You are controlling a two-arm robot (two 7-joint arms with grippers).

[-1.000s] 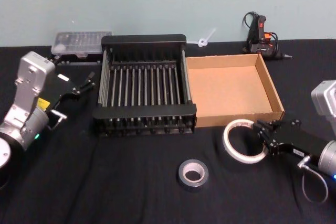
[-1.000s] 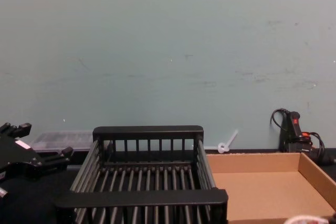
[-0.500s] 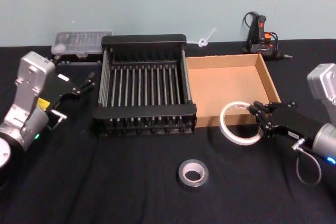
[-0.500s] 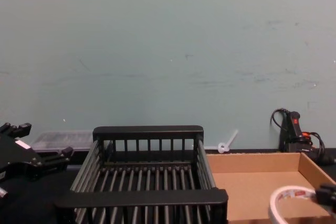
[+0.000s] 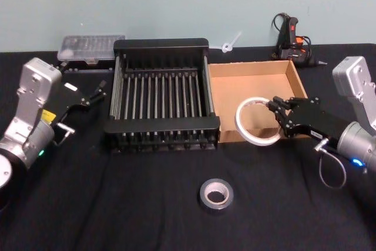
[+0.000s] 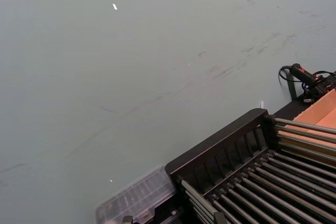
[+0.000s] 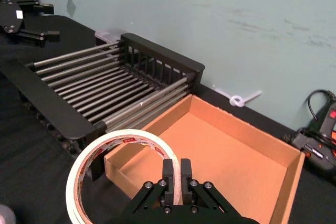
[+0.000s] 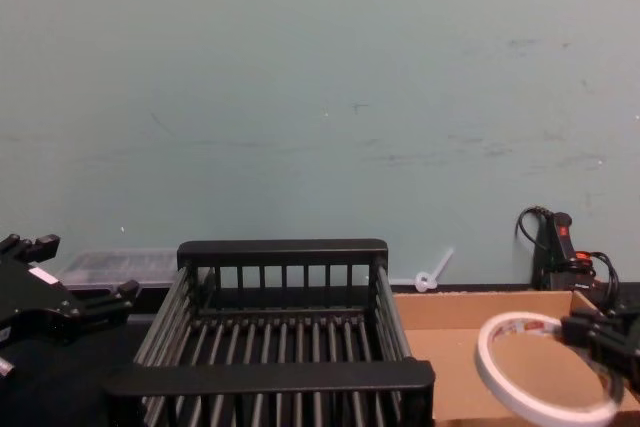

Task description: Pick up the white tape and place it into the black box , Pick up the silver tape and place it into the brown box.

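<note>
Silver tape (image 5: 215,194) lying flat on the black table (image 5: 117,204), hole upward, right gripper (image 5: 279,123) pinching the white tape (image 5: 257,121) aloft and tilted over the brown box (image 5: 258,95) front wall, black box (image 5: 161,95) alongside, left gripper (image 5: 94,95) parked left, fingers apart.
</note>
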